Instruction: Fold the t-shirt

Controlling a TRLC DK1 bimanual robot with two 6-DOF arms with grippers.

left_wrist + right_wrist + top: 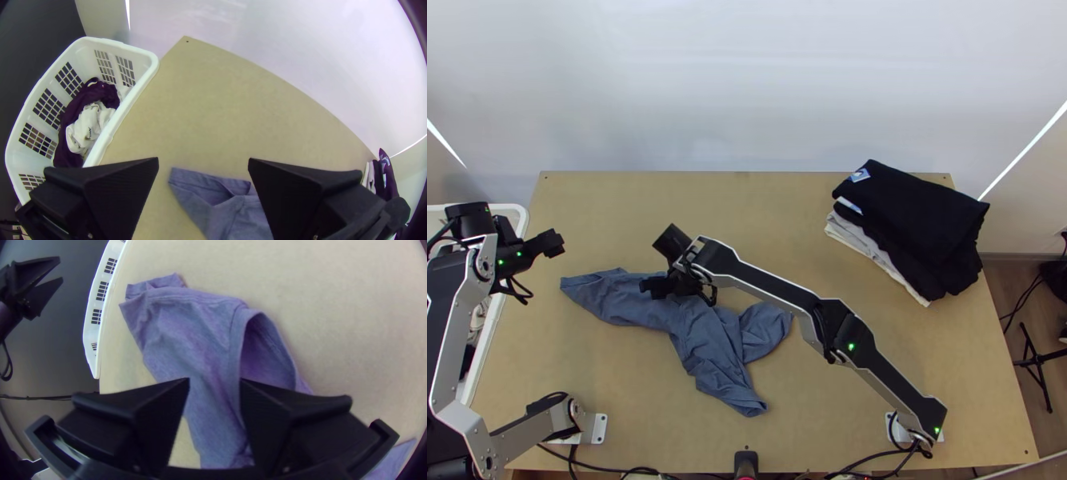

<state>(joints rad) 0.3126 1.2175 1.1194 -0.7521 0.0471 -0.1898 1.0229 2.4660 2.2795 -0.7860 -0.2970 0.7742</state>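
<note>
Standing along the near edge of a light wooden bench [939, 384], two robot arms angle over a blue-grey T-shirt, with cables [619, 470] running beside their bases. The left arm [449, 344] reaches outward from its base plate [597, 430], doubles back at a low joint and climbs along the bench's left side. The right arm [771, 286] takes a long diagonal from the near right corner, bending slightly at its black middle joint [847, 332] and crossing past the bench's center.

Between them, the T-shirt [707, 336] lies rumpled and unfolded on the bench's left-center, one part trailing toward the near edge and another toward the far left. The right hand [654, 287] sits above the garment's far-left stretch, pointed left, its fingers [284, 418] apart with cloth visible in the gap; whether they touch the fabric cannot be told. In the right wrist view, a curved, banded opening stands slightly raised in the cloth.

Just past the shirt's far-left end, the left hand [555, 242] points inward over the bench, its fingers [284, 191] spread wide. Beside it, a white basket [133, 100] holds dark and white clothing [86, 126]. At the far right rests a stack of folded garments [915, 216], black above pale, before a white backdrop [747, 88].
</note>
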